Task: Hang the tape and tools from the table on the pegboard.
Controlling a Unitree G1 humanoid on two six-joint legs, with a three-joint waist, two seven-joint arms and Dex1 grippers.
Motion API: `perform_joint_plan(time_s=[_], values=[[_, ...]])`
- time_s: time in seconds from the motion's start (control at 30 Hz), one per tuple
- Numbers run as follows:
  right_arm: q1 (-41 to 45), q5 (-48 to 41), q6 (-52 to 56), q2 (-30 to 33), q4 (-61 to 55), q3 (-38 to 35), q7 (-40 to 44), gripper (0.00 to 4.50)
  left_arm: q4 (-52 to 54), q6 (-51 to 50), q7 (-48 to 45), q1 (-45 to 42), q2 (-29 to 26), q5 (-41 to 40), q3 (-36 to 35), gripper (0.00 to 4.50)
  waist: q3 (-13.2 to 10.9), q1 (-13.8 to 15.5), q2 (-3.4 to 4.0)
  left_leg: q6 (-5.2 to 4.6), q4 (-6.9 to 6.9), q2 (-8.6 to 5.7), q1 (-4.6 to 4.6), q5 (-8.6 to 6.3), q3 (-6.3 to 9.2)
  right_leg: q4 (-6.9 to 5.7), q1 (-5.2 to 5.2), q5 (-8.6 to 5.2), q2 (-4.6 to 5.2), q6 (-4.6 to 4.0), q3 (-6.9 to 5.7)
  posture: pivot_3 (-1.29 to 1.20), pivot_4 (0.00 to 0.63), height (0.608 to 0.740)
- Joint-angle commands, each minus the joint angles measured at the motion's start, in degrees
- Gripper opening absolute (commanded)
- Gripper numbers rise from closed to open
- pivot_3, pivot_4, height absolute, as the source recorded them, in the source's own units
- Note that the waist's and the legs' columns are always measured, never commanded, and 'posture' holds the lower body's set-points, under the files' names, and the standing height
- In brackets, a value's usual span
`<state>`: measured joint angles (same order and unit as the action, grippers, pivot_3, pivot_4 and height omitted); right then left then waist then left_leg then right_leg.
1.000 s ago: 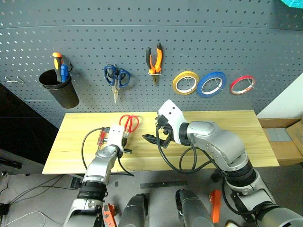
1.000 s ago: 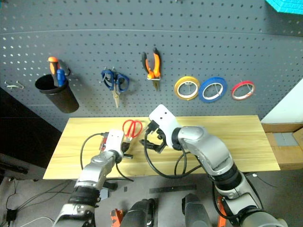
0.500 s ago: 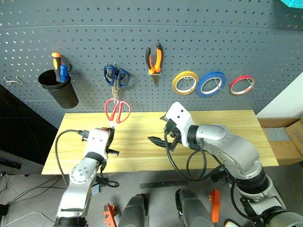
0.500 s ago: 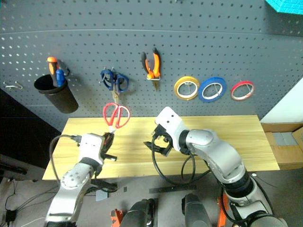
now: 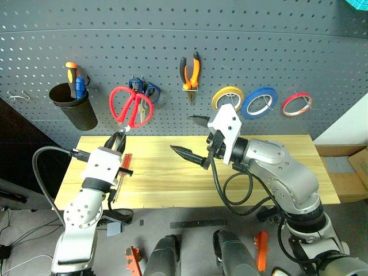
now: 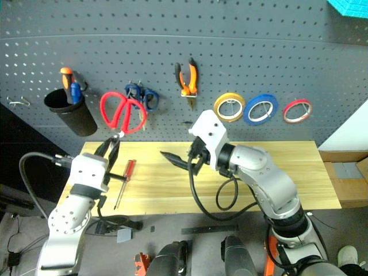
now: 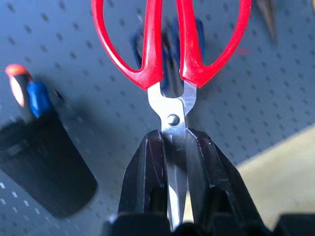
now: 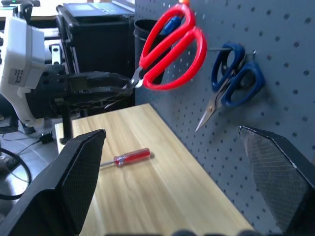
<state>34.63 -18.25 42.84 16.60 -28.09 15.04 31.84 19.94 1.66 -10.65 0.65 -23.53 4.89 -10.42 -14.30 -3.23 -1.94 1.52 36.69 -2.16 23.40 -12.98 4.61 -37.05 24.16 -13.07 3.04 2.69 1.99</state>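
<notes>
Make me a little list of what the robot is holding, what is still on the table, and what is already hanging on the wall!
left claw: shut on the red scissors, gripping the blades, handles up in front of the pegboard
right claw: open, holding nothing
on the table: red screwdriver
hanging on the pegboard: blue scissors, pliers, yellow tape, blue tape, red tape
black cup: on the pegboard, tool handles poking out
</notes>
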Motion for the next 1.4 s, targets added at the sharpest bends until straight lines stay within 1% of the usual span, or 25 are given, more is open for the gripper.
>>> perform_joint_plan(time_s=[0.03, 0.27, 0.43, 0.5, 0.53, 0.6, 0.63, 0.73, 0.83, 0.93, 0.97, 1.07, 1.13, 1.2, 1.27, 1.37, 1.4], values=[[0.89, 0.08, -1.54, -0.42, -0.48, -0.70, -0.51, 4.50, -1.63, 0.67, -0.42, -3.26, -0.36, 0.25, 0.73, 0.25, 0.00, 0.00, 0.00, 0.00, 0.00, 0.00, 0.00, 0.00, -0.01, 0.01, 0.00, 0.00, 0.00, 0.00, 0.01, -0.06, 0.208, 0.740], [1.28, 0.29, -1.09, -0.70, -0.16, -0.38, -1.19, 4.50, -10.55, 0.93, -1.00, -10.88, -0.74, 1.76, 3.11, 0.25, 0.00, -0.05, 0.00, -0.01, 0.00, -0.05, 0.02, -0.01, -0.01, -0.01, 0.01, 0.01, 0.00, 0.00, 0.00, -0.09, 0.217, 0.740], [1.30, 0.50, -0.92, -0.69, -0.24, -0.45, -1.38, 4.50, -13.27, -0.05, 0.29, -12.78, 0.21, 1.91, 2.78, 0.25, 0.00, -0.24, 0.00, -0.01, -0.01, -0.04, 0.01, -0.01, -0.02, -0.02, 0.04, 0.01, -0.01, 0.00, 0.02, -0.09, 0.219, 0.740], [1.25, 0.52, -0.80, -0.69, -0.32, -0.50, -1.46, 4.50, -13.34, -0.26, -0.69, -12.91, 0.74, 0.57, 3.04, 0.97, 0.00, -0.20, 0.00, -0.01, -0.01, -0.04, 0.02, -0.01, 0.00, -0.03, 0.04, 0.01, 0.01, 0.00, 0.02, -0.09, 0.219, 0.740], [1.21, 0.56, -0.77, -0.66, -0.39, -0.47, -1.49, 4.50, -13.13, -0.81, -1.14, -12.81, 0.92, 0.22, 3.35, 1.21, 0.00, -0.19, 0.00, -0.01, -0.01, -0.04, 0.02, -0.01, 0.00, -0.02, 0.03, 0.01, 0.01, 0.00, 0.02, -0.09, 0.219, 0.740], [1.12, 0.57, -0.72, -0.59, -0.49, -0.40, -1.52, 4.50, -12.74, -1.53, -1.68, -12.53, 1.32, -0.18, 3.74, 1.86, 0.00, -0.20, 0.00, -0.01, 0.00, -0.05, 0.02, -0.01, -0.02, -0.02, 0.03, 0.02, 0.02, 0.00, 0.03, -0.09, 0.220, 0.740], [1.02, 0.54, -0.57, -0.52, -0.59, -0.32, -1.56, 4.50, -12.35, -1.89, -1.80, -12.03, 1.48, -0.07, 3.97, 2.25, 0.00, -0.20, 0.00, -0.01, 0.00, -0.05, 0.02, -0.01, -0.01, -0.02, 0.03, 0.02, 0.02, 0.01, 0.03, -0.10, 0.220, 0.740], [0.22, 0.40, 0.40, -0.29, -0.97, -0.03, -1.73, 4.50, -11.25, -4.35, -2.77, -8.91, 1.76, 0.07, 4.95, 3.28, 0.00, -0.36, 0.00, -0.01, 0.00, -0.03, 0.01, -0.01, -0.01, -0.04, 0.03, 0.02, 0.02, 0.01, 0.03, -0.10, 0.222, 0.740], [-1.89, -0.69, 6.18, -0.45, -1.60, 0.91, -3.09, 4.50, -10.96, -10.63, -5.35, -4.64, 1.48, -1.15, 5.71, 4.33, 0.00, -0.47, 0.00, -0.02, -0.02, -0.03, 0.00, -0.02, -0.02, -0.04, 0.03, 0.02, 0.02, 0.01, 0.06, -0.10, 0.226, 0.740], [-3.82, -1.60, 13.24, -2.25, -2.74, 1.83, -6.03, 4.50, -11.35, -17.60, -6.46, -2.92, 1.29, -4.05, 3.46, 4.33, -0.04, -0.53, 0.02, -0.03, -0.03, -0.01, 0.01, -0.02, 0.02, -0.07, 0.06, 0.02, 0.03, 0.00, 0.04, -0.09, 0.233, 0.740], [-4.30, -2.05, 15.81, -3.86, -2.95, 1.83, -7.58, 4.50, -12.35, -20.53, -6.90, -3.26, 0.64, -5.21, 2.07, 4.33, -0.04, -0.53, 0.02, -0.03, -0.03, -0.01, 0.02, -0.02, 0.03, -0.07, 0.06, 0.02, 0.03, 0.00, 0.03, -0.09, 0.237, 0.740], [-4.16, -1.96, 22.01, -9.14, -2.24, 2.38, -12.38, 4.50, -16.57, -29.27, -8.76, -6.15, -1.92, -9.15, -1.94, 4.33, -0.06, -0.57, 0.03, -0.02, 0.03, 0.08, 0.01, -0.01, 0.05, -0.12, 0.06, 0.01, -0.02, 0.01, 0.00, -0.08, 0.245, 0.740], [-2.65, -2.07, 26.58, -11.66, -0.72, 3.24, -13.67, 4.50, -19.70, -34.22, -10.55, -8.66, -4.11, -11.03, -3.03, 4.33, -0.10, -0.80, 0.06, -0.01, 0.16, 0.20, 0.01, 0.00, 0.08, -0.17, 0.04, -0.06, -0.21, 0.16, -0.05, -0.07, 0.254, 0.740], [-0.46, -0.27, 28.46, -13.46, 2.01, 5.89, -15.55, 4.50, -24.65, -39.16, -12.62, -12.43, -6.61, -12.62, -3.60, 4.33, -0.11, -0.93, 0.06, 0.00, 0.22, 0.23, -0.02, 0.01, 0.06, -0.17, 0.01, -0.05, -0.43, 0.18, -0.03, -0.07, 0.262, 0.740], [1.04, 0.36, 29.36, -15.20, 4.01, 6.82, -16.84, 4.50, -28.49, -41.69, -14.24, -15.64, -8.25, -13.69, -3.56, 4.33, -0.14, -0.94, 0.08, 0.00, 0.24, 0.25, -0.03, 0.01, 0.05, -0.17, 0.02, -0.02, -0.49, 0.20, -0.02, -0.07, 0.268, 0.740], [3.10, 0.93, 29.69, -17.49, 6.91, 7.68, -17.94, 4.50, -35.28, -42.35, -16.04, -20.57, -9.95, -13.72, -2.59, 4.33, -0.22, -0.90, 0.06, 0.01, 0.18, 0.27, -0.02, 0.00, 0.05, -0.11, 0.04, -0.01, -0.51, 0.18, -0.01, -0.06, 0.281, 0.740], [3.69, 1.23, 29.42, -18.05, 7.80, 7.99, -18.20, 4.50, -37.76, -42.19, -16.61, -22.12, -10.25, -13.57, -2.17, 4.33, -0.28, -0.91, -0.01, 0.02, 0.15, 0.27, -0.01, 0.00, 0.05, -0.10, 0.05, 0.08, -0.51, 0.03, -0.01, -0.06, 0.284, 0.740]])
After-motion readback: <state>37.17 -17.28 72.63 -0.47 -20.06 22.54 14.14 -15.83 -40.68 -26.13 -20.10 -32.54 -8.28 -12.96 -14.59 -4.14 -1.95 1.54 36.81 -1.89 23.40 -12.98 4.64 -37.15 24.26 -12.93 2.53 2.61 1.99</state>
